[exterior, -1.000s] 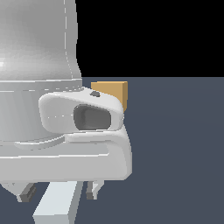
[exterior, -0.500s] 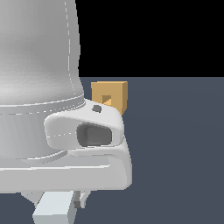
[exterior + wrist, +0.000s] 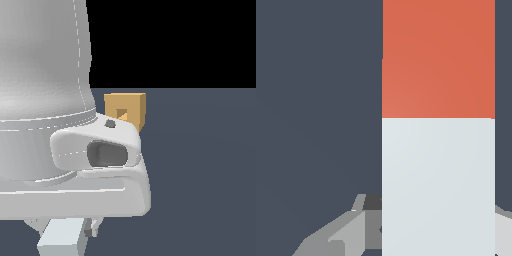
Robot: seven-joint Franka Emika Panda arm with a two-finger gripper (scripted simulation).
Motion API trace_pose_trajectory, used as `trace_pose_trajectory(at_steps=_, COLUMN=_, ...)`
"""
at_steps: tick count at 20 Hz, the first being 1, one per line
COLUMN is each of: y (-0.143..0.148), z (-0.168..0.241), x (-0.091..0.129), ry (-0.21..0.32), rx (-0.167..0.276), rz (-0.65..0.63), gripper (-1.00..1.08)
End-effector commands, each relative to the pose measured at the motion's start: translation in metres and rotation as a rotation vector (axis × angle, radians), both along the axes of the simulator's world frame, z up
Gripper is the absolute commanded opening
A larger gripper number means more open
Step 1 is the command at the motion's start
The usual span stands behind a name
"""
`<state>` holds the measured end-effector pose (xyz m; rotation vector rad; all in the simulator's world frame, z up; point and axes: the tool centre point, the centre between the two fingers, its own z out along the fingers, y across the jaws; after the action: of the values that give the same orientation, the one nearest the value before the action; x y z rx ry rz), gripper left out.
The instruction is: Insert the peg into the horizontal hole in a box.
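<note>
My arm fills most of the exterior view, its white bulk hanging low over the dark surface and hiding nearly everything under it. I judge it sits this low because the peg lies flat and has to be taken from above.

Behind the arm, toward the exterior view's right, the box stands on the surface, only partly showing past the arm's housing. Its hole faces the camera side, so I expect the peg will have to be brought level and lined up with that face.

The peg takes up much of the wrist view, running straight away from the camera, pale at the near part and red-orange at the far part. In the exterior view only its pale end pokes out below the arm, well short of the box. Whether it rests on the surface or is already lifted clear, I cannot tell.

The end effector straddles the pale part: one grey finger shows beside the peg and a sliver of the other at the far side. They stand close against the bar, but the contact itself is hidden, so I cannot say whether they are clamped on it. Holding the pale half leaves the red end free, which I take to be the end meant for the hole.
</note>
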<state>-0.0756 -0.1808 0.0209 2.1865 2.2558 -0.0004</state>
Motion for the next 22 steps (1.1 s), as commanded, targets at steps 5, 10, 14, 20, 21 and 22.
trace_pose_trajectory(at_steps=5, y=0.016, z=0.003, x=-0.002, ry=-0.001, rx=0.000, rz=-0.015, gripper=-1.00)
trace_pose_trajectory(at_steps=10, y=0.042, z=0.008, x=-0.006, ry=-0.001, rx=0.000, rz=-0.043, gripper=-1.00)
trace_pose_trajectory(at_steps=14, y=0.071, z=0.013, x=-0.009, ry=-0.001, rx=0.001, rz=-0.074, gripper=-1.00)
trace_pose_trajectory(at_steps=20, y=0.123, z=0.023, x=-0.013, ry=-0.001, rx=0.001, rz=-0.129, gripper=-1.00)
trace_pose_trajectory(at_steps=21, y=0.132, z=0.025, x=-0.013, ry=-0.001, rx=0.001, rz=-0.138, gripper=-1.00)
trace_pose_trajectory(at_steps=22, y=0.141, z=0.026, x=-0.013, ry=-0.001, rx=0.001, rz=-0.147, gripper=-1.00)
